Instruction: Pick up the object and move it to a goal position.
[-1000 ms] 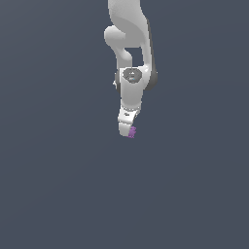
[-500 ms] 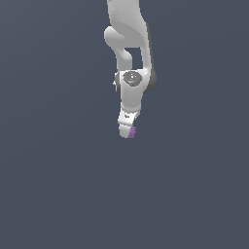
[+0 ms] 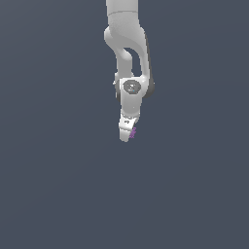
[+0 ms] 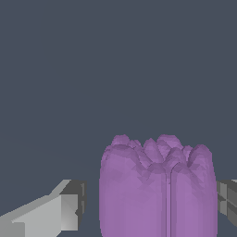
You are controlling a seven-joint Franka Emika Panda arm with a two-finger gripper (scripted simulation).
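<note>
Purple lumpy object point(image 3: 132, 132) sits at the tip of the white gripper point(image 3: 127, 134) in the exterior view; I see no goal marker. In the wrist view one grey finger point(image 4: 65, 210) stands apart from it and the other is cut off, so the grip is perhaps loose and it could slip.

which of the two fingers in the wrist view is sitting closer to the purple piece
The finger at the frame's edge, nearly touching the purple piece. The other, longer-looking finger shows a clear dark gap before it. So the gripper is not visibly clamped.
</note>
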